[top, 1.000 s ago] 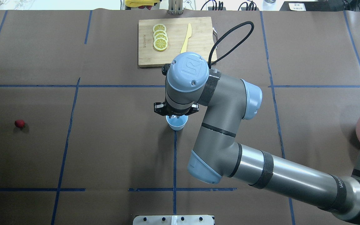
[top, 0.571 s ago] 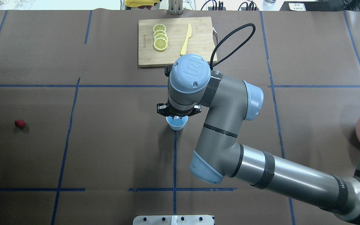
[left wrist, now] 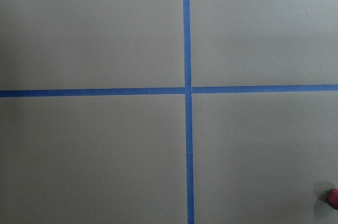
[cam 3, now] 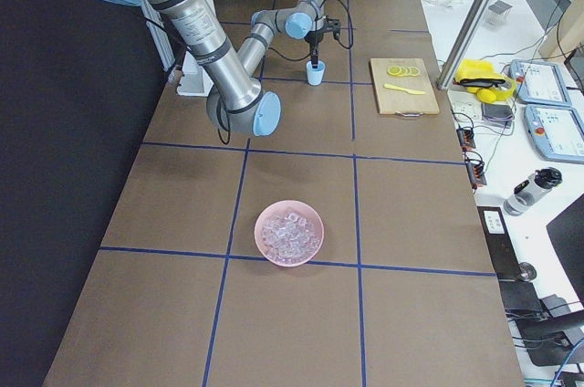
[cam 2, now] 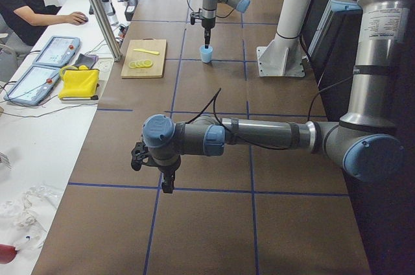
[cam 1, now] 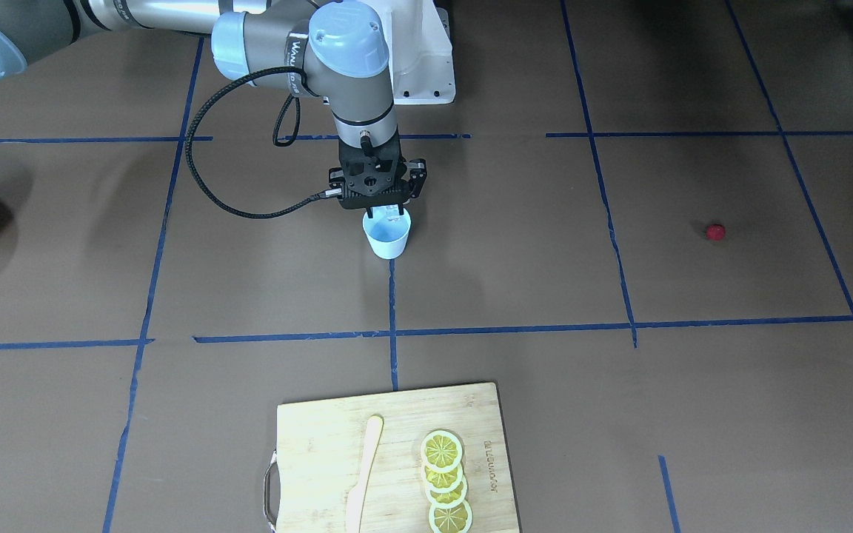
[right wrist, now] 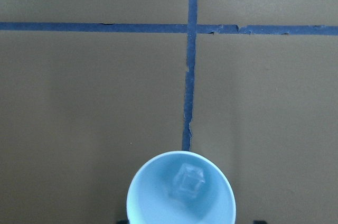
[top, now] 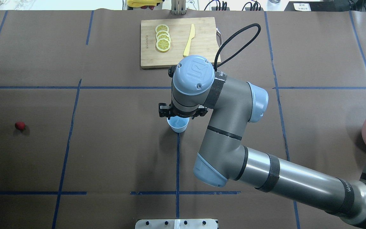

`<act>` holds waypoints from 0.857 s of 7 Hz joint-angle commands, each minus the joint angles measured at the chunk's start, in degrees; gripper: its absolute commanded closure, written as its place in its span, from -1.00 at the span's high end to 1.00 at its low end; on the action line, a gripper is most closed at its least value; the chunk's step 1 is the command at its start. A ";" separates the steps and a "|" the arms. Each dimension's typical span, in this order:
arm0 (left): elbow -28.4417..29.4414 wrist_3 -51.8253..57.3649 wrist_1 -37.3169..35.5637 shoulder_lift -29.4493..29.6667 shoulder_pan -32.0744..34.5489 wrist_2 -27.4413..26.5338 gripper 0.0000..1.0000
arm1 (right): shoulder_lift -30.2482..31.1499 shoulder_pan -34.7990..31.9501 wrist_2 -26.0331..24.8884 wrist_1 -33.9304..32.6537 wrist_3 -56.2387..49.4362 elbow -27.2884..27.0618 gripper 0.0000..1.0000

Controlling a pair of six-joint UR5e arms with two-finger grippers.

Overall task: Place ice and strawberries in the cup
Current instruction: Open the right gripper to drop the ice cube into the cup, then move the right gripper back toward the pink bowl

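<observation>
On the brown table (top: pixel 113 152), my right gripper (cam 1: pixel 386 210) is hanging spread above the cup (top: pixel 178 128), which is holding an ice cube (right wrist: pixel 187 183), while the strawberry (top: pixel 20 126) is lying far left, nearer my left gripper (cam 2: pixel 167 185), whose grip I cannot tell.

Your light is bright and even from overhead, so the brown desk (top: pixel 106 152) shows no harsh glare. Shadows are soft: a faint one beside the strawberry (top: pixel 20 125), a broader one under the right arm (top: pixel 297 178), whose metal tube carries a white streak. Your right wrist view is sharp on the cup (right wrist: pixel 181 197) and the ice cube (right wrist: pixel 187 182). The left wrist view looks flat. In the right-side view, the near left falls into black.
</observation>
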State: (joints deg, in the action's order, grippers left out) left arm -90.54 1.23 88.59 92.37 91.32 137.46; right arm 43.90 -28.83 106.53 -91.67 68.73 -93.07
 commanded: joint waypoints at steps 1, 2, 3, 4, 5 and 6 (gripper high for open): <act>0.10 0.00 0.00 0.00 0.00 0.00 1.00 | -0.04 0.00 -0.01 -0.09 0.00 -0.18 0.88; 0.10 0.00 0.00 0.00 0.00 0.00 1.00 | 0.04 -0.26 -0.01 -0.35 0.00 -0.53 0.98; 0.10 0.00 0.00 0.00 0.00 0.00 1.00 | 0.05 -1.39 0.08 -2.88 0.00 -2.36 0.98; 0.01 0.00 0.09 0.00 0.00 0.09 1.00 | -0.04 -2.27 -0.01 -8.47 0.00 -5.43 0.98; -0.16 0.00 0.09 -0.09 0.00 0.17 1.00 | -0.04 -4.28 0.17 -10.35 -0.09 -7.46 0.98; -0.25 0.00 0.09 -0.09 0.00 0.17 1.00 | 2.22 -6.83 0.95 -13.33 -1.31 -11.05 0.98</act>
State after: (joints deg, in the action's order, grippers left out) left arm -90.66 1.23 88.67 92.32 91.32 137.60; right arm 44.45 -33.02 106.85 -101.51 68.35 -100.43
